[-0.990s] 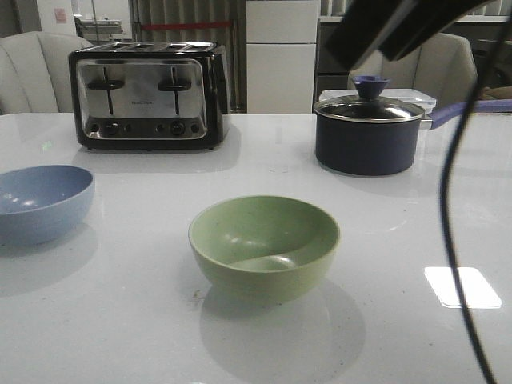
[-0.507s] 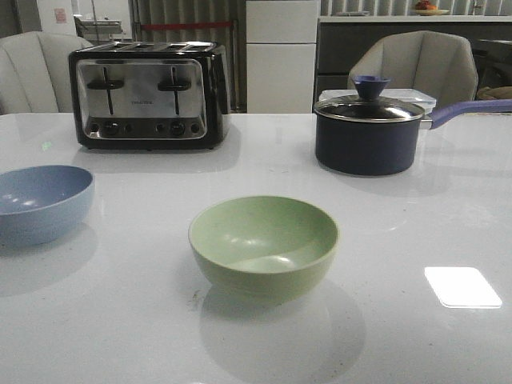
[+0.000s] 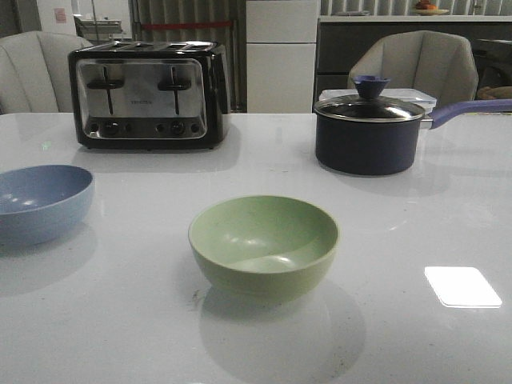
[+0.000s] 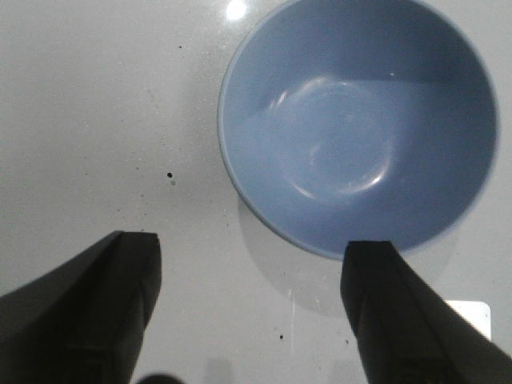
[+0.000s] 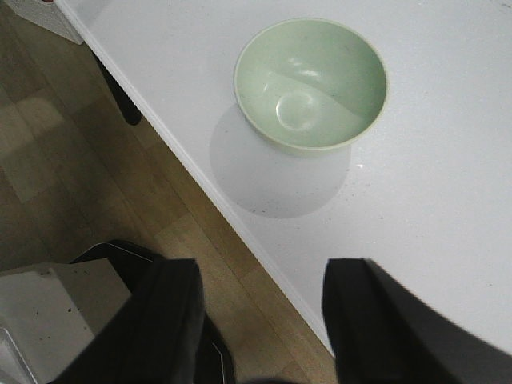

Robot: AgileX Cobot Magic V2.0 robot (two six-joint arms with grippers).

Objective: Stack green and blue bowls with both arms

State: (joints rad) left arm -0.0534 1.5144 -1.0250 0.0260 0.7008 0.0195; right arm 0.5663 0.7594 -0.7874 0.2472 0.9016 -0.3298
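The right gripper (image 5: 260, 320), jaws spread and empty, hangs over the table (image 5: 448, 200) edge, wooden floor (image 5: 72, 160) beneath; the pale green bowl (image 5: 311, 84) sits ahead, apart, upright near that edge. The left gripper (image 4: 252, 308), spread too, hovers above bare tabletop, the matte blue bowl (image 4: 358, 124) just beyond its fingertips. A toaster (image 3: 147, 95) and saucepan (image 3: 370, 132) stand far back.
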